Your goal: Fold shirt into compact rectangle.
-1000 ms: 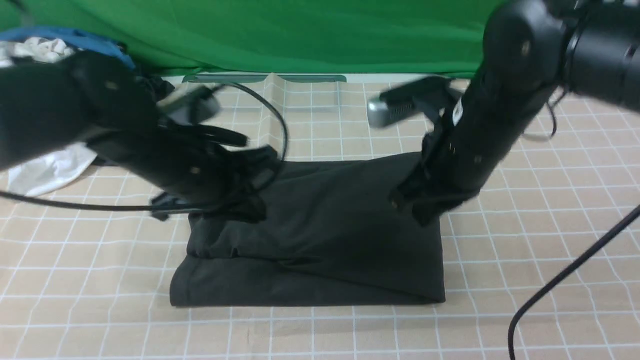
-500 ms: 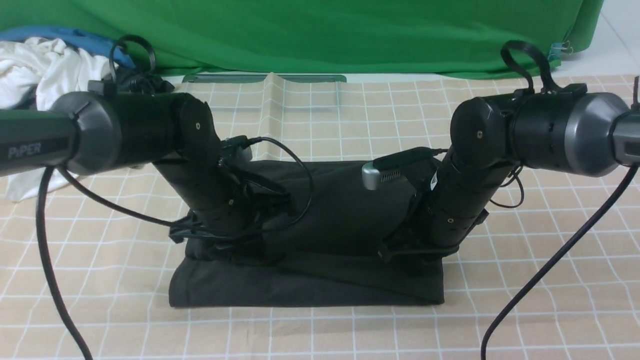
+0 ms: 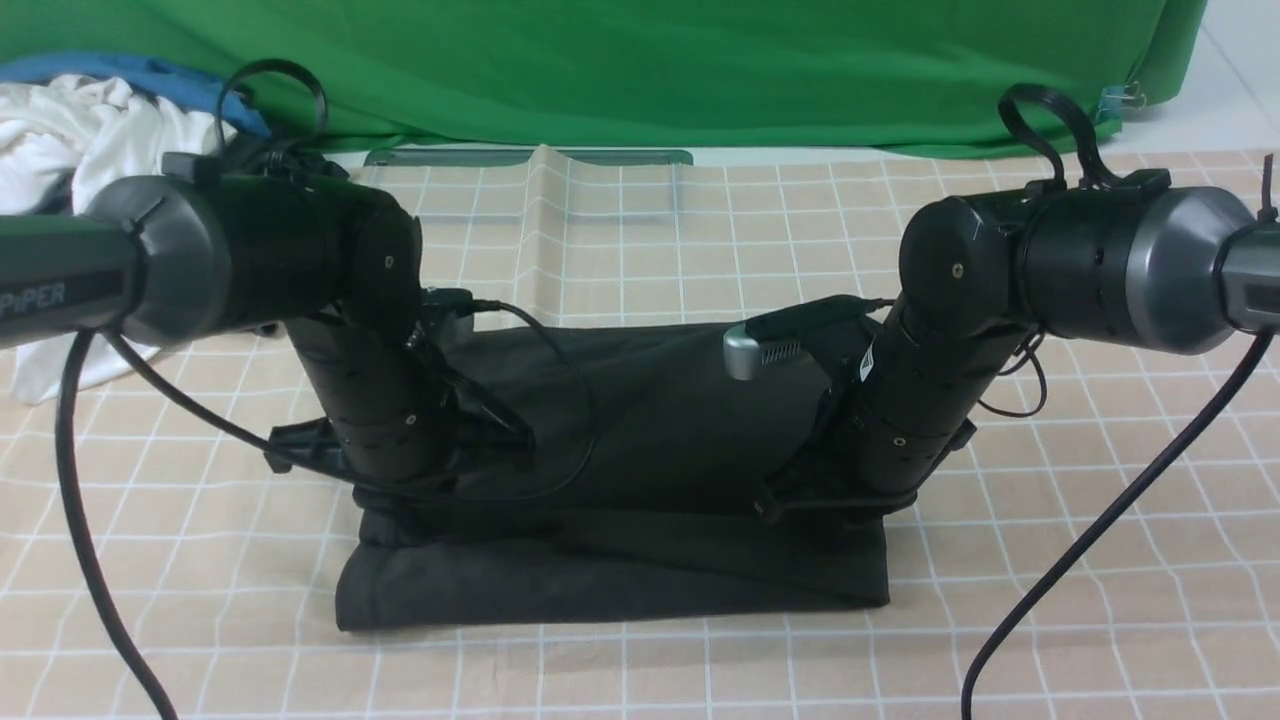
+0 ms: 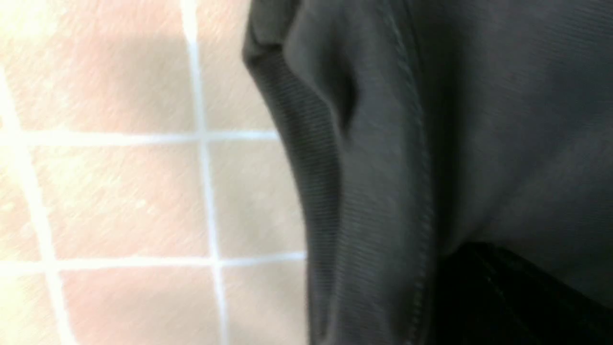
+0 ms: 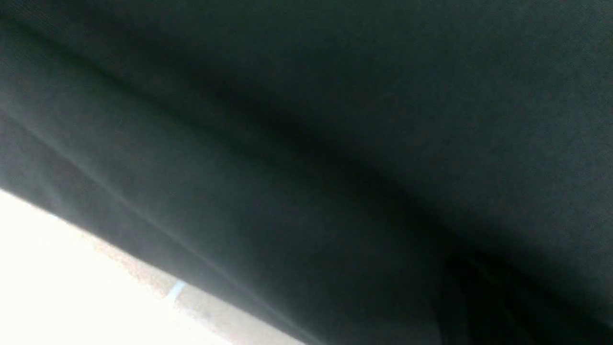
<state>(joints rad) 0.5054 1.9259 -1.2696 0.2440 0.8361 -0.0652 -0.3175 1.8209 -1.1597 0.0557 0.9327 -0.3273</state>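
Both grippers low on shirt (image 3: pixel 640 580), near-edge cloth (image 3: pixel 640 680) bare.

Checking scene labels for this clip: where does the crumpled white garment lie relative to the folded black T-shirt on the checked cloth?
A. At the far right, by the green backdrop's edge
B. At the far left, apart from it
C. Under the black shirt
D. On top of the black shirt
B: the crumpled white garment lies at the far left behind the left arm, separated from the folded black T-shirt mid-cloth.
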